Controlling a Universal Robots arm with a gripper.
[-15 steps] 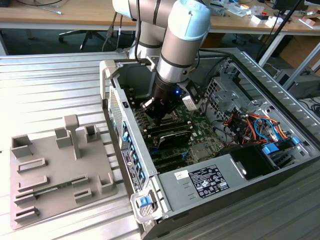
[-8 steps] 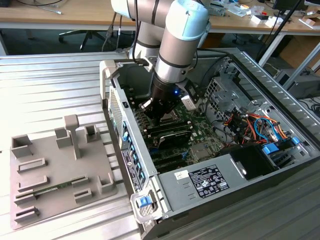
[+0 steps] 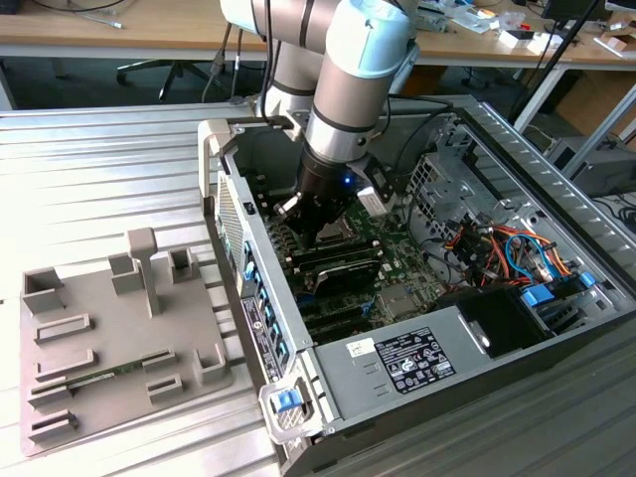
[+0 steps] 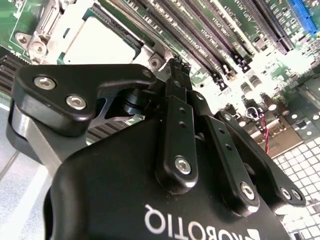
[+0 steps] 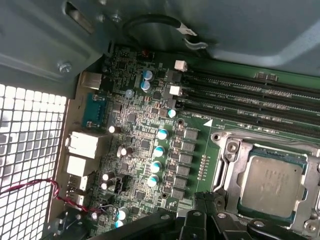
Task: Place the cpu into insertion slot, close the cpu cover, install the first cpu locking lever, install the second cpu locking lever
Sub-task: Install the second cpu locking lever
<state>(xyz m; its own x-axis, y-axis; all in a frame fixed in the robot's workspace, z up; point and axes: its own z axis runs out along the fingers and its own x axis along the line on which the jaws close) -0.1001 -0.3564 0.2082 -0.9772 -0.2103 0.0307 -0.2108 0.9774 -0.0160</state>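
cpu [image 5: 272, 186] sat flat in its socket, lower right of the first wrist view, framed by the cpu cover [image 5: 231, 161]. gripper [image 4: 176, 65] hovered just beside it, fingers pressed together, holding nothing. chip judged light, stiff, fragile; best gripped by its edges.

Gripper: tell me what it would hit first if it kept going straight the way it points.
Probably the socket frame beside the cpu, or the motherboard right next to it. The gripper points down at that edge of the socket; depth is unclear, so the exact contact spot is uncertain.
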